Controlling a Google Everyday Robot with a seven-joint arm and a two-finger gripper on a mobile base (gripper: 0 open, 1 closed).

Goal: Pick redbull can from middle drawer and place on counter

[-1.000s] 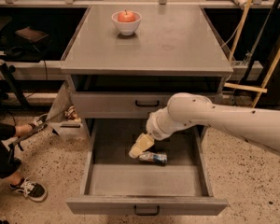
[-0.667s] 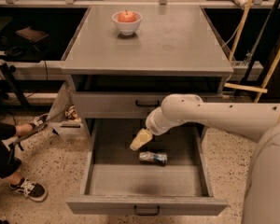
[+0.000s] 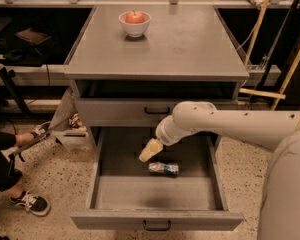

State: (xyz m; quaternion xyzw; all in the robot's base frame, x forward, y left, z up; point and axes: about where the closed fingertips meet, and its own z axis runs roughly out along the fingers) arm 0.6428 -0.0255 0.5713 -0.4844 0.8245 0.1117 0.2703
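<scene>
Speckled floor [image 3: 50, 174], dark shelving behind, wooden poles [image 3: 255, 29] leaning at the right, and someone's sneaker [image 3: 31, 203] at the left edge. Count for you: one grey cabinet with one counter [image 3: 190, 39], matte grey with faint ring stains. One white bowl [image 3: 135, 30] sits near the counter's back edge, with one red apple [image 3: 135, 17] in it. Two drawer fronts show. The upper drawer [image 3: 120, 111] is closed, with a black handle [image 3: 157, 111]. The middle drawer [image 3: 155, 194] is pulled fully out, floor bare apart from the can. One redbull can [image 3: 163, 168] lies on its side on that floor, roughly mid-drawer, long axis left to right. One arm [image 3: 230, 126] comes in from the right, and one gripper [image 3: 150, 151] hangs inside the drawer opening, just up and left of the can, apart from it. You can't tell from this angle whether the gripper is apart or together; it holds nothing. Versus 1.0 s ago: the gripper was a bit to the side and now sits lower, clear of the can. Versus 0.7 s ago it's about the same spot. The can hasn't shifted, and the bowl and apple are unchanged.
</scene>
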